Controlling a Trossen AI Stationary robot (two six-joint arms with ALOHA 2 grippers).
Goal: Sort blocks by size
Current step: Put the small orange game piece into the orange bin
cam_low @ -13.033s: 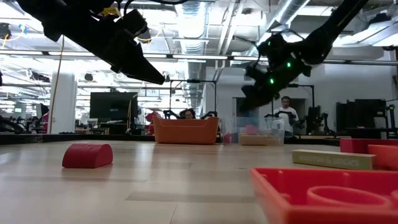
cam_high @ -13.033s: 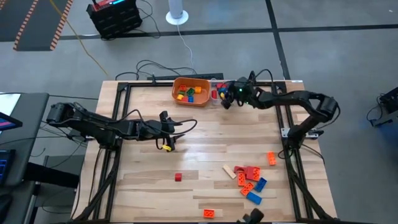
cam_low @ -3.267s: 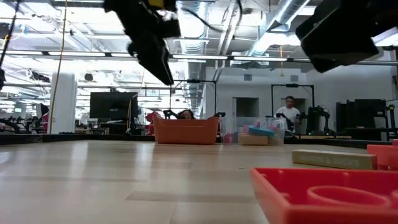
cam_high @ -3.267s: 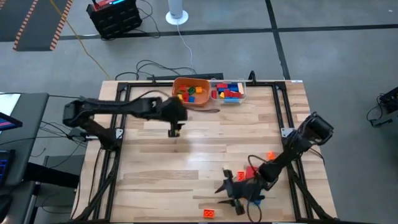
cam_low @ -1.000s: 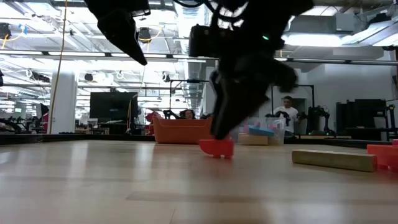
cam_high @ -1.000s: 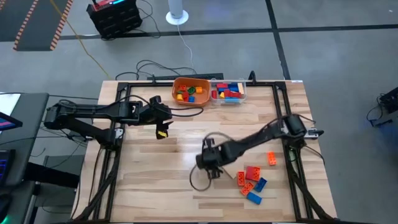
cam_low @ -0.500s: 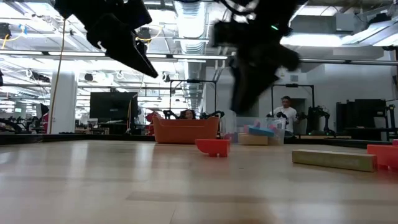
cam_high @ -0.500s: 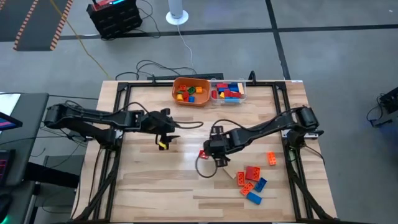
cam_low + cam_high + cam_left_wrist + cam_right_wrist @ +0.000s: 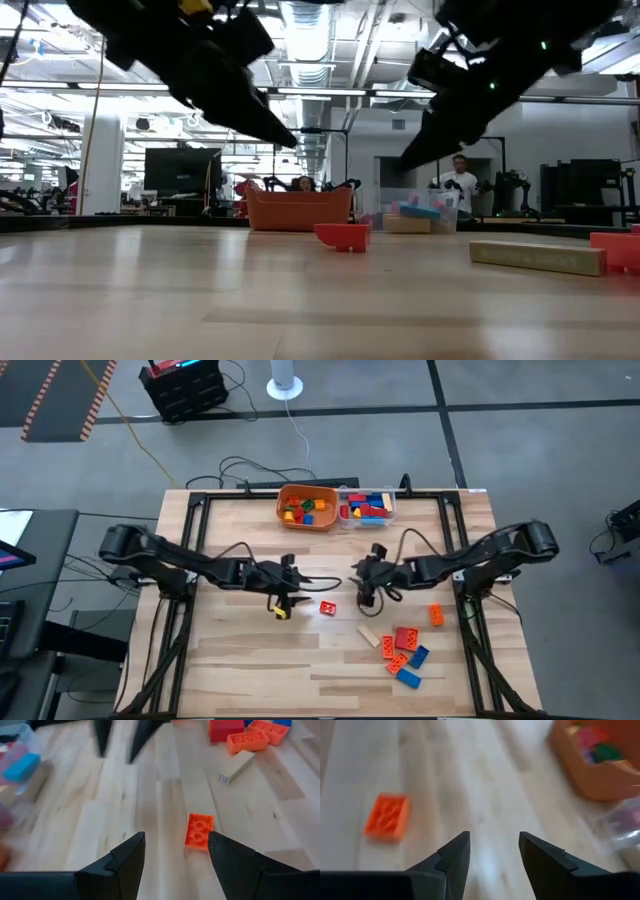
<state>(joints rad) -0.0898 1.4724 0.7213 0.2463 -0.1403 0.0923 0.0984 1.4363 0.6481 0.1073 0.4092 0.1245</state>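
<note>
Nearest to the front edge of the wooden table (image 9: 250,660) lies the loose pile of plastic toy bricks (image 9: 403,650), red, orange and blue, with a long tan block (image 9: 370,634) at its side and one small orange brick (image 9: 436,615) a little apart. None of these is touched now.

Further in, at the middle of the table, one small red-orange rectangular brick (image 9: 327,608) lies alone on the wood, flat, with the studs down. It is between the two grippers. The left gripper (image 9: 288,603) hangs just beside it, on the brick's left side, and carries a small yellow part on its body. In the left wrist view the brick (image 9: 199,831) is straight ahead, a bit toward one finger, with its long axis pointing nearly away from the gripper. The two dark fingers stand apart with nothing between them.

The right gripper (image 9: 368,586) is near too, on the other side and slightly farther back. Its fingers are also parted and hold nothing; in its own view the brick (image 9: 386,816) lies off to the side, not between them.

I judge the left arm is nearer and better lined up, so it should take this brick.

At the far edge stand the orange plastic bowl (image 9: 306,507) and the clear plastic container (image 9: 367,506), both already with some blocks inside.
</note>
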